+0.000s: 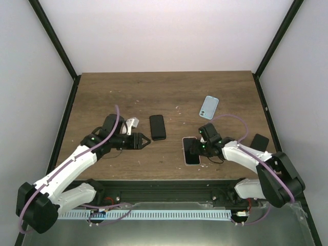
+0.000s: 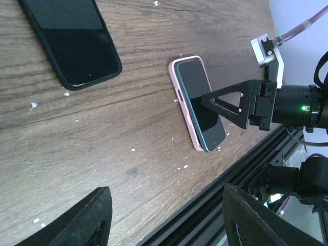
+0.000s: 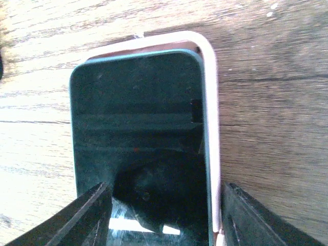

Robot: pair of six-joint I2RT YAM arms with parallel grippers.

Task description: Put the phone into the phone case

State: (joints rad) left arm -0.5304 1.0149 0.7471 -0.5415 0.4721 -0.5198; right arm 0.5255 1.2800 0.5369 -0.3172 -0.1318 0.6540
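A dark-screened phone (image 1: 191, 149) with a teal edge lies in a pink case (image 1: 185, 154) near the table's front edge. In the left wrist view the phone (image 2: 200, 100) looks slightly raised along one long side of the pink case (image 2: 192, 132). My right gripper (image 1: 199, 147) is open and over the middle of the phone (image 3: 138, 118). My left gripper (image 1: 146, 142) is open and empty, well above bare wood (image 2: 166, 220) to the left of the phone.
A black phone-shaped object (image 1: 157, 127) lies flat just beyond my left gripper; it also shows in the left wrist view (image 2: 72, 41). A light blue case (image 1: 208, 106) lies further back on the right. A small black object (image 1: 260, 141) sits near the right edge. The table's front rail (image 2: 220, 189) is close.
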